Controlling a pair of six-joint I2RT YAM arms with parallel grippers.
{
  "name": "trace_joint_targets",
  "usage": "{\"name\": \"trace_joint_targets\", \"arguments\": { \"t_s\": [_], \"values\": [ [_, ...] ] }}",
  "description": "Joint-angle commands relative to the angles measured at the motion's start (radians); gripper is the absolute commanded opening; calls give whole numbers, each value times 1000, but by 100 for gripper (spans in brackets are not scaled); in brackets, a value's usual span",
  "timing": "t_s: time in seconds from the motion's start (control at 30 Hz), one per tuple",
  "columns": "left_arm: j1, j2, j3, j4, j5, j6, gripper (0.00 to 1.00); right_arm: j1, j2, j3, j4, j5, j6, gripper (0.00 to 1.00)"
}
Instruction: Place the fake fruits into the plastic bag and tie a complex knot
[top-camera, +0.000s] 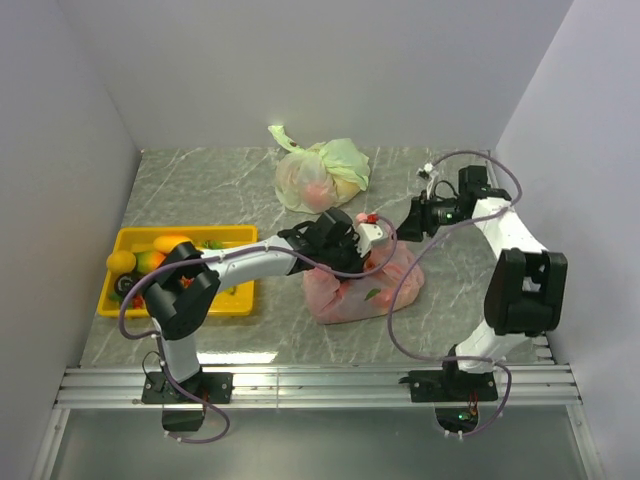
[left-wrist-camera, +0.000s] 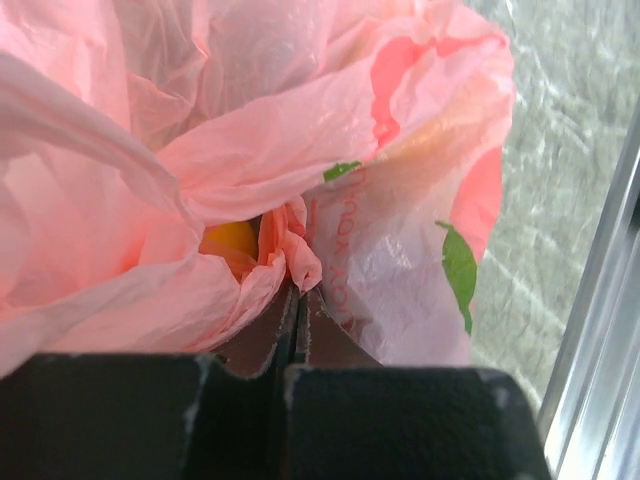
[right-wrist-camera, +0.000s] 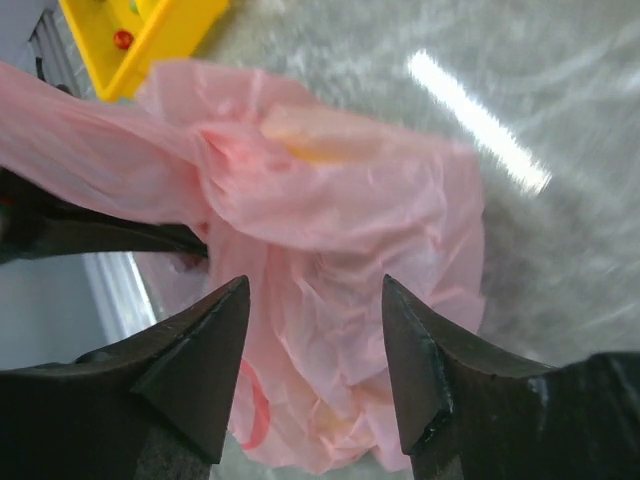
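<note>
The pink plastic bag (top-camera: 362, 285) lies at mid-table, bulging with fake fruits that show through its skin. My left gripper (top-camera: 368, 245) is at the bag's top. In the left wrist view it (left-wrist-camera: 300, 292) is shut on a gathered fold of the bag (left-wrist-camera: 300, 150), with an orange-yellow fruit (left-wrist-camera: 232, 238) visible in the opening. My right gripper (top-camera: 408, 222) hovers just right of the bag's top. In the right wrist view it (right-wrist-camera: 315, 285) is open and empty, above the bag (right-wrist-camera: 330, 190). More fruits (top-camera: 165, 245) lie in the yellow tray.
The yellow tray (top-camera: 235, 300) stands at the left, also visible in the right wrist view (right-wrist-camera: 160, 35). A pale green-and-white knotted bag (top-camera: 322, 172) sits at the back centre. White walls enclose the marble table. A metal rail (top-camera: 320, 380) runs along the near edge.
</note>
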Motion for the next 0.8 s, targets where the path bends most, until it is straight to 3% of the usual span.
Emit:
{"name": "trace_joint_targets", "arguments": {
  "t_s": [0.0,0.13,0.37,0.53,0.7,0.77],
  "values": [
    [10,20,56,22,-24,-73,0,6,87,-29,-138,30,-38,67],
    [23,42,67,19,-62,-139,0,9,160,-37,-266,4,-127,72],
    [39,63,71,11,-139,-170,0,63,207,-71,-323,-31,-156,47],
    [72,57,70,3,-124,-190,0,151,230,-62,-348,-71,-154,42],
    [137,34,36,51,-55,-248,0,259,227,-103,-273,-148,-84,41],
    [157,24,16,74,-29,-268,0,296,214,-144,-142,-206,31,45]
  ]
}}
